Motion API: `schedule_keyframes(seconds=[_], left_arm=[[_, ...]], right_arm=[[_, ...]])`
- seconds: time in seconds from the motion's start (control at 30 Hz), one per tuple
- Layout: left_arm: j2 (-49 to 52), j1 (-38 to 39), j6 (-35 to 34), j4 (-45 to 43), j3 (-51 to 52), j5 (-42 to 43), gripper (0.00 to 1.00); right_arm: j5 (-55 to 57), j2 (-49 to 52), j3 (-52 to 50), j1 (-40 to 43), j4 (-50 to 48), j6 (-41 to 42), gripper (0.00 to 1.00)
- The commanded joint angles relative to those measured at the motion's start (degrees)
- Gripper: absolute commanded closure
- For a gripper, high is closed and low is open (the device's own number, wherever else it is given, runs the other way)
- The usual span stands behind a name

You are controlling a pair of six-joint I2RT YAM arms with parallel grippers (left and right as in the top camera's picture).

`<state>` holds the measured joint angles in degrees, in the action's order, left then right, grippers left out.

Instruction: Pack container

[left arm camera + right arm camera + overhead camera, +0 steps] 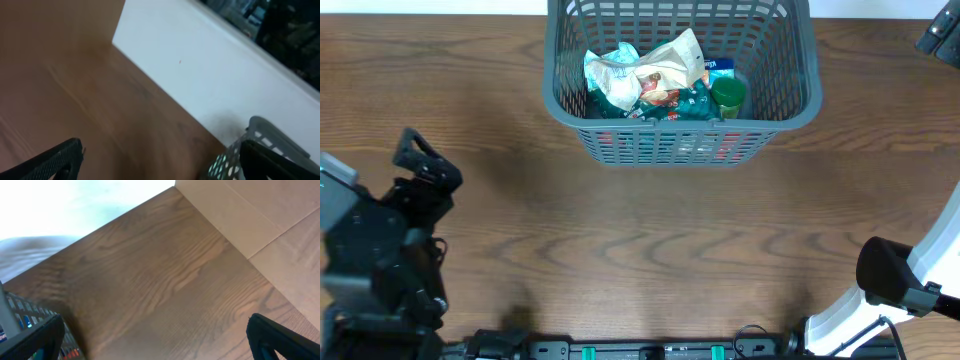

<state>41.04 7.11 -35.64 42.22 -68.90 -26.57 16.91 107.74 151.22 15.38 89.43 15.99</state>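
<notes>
Broadly, the brown wood-grain table point(650, 250) offers wide open room across its middle and front, between the two arms. The large dark grey plastic basket point(552, 70), rectangular with lattice-slotted sides, stands at the far edge in the middle, its far rim cut off by the top of the overhead picture. Inside it lie crumpled white and teal snack packets point(650, 72) and a small green round-topped item point(727, 96).

The left gripper point(167, 167) sits at the near left, well apart from the basket. Its black fingers point(62, 157) are spread wide with only tabletop between them. The right gripper point(155, 347) is spread just as wide over wood, with the basket's corner at the lower left of its wrist view.

From above, the right arm's white base point(920, 285) shows at the near right. A dark part in the far right corner is too cropped to identify. The left wrist view is blurred, and each wrist view shows only fingertips.
</notes>
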Motion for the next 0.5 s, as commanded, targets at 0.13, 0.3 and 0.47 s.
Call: schedule_keyframes(seconds=[0.13,0.3,0.47], left_arm=[[-2.6,-0.2,-5.9,-4.4,9.6,4.5,0.02],[-4.6,-0.2,-5.9,-8.4,15.7,6.5,0.02],[-7.9,-0.2,-6.7,-10.1,21.0,7.5,0.01]], right_arm=[[0.2,0.2,-0.1,0.3,0.2,0.7,0.01],[0.2,0.2,-0.1,0.3,0.2,0.7,0.01],[0.2,0.2,-0.1,0.3,0.2,0.7,0.01]])
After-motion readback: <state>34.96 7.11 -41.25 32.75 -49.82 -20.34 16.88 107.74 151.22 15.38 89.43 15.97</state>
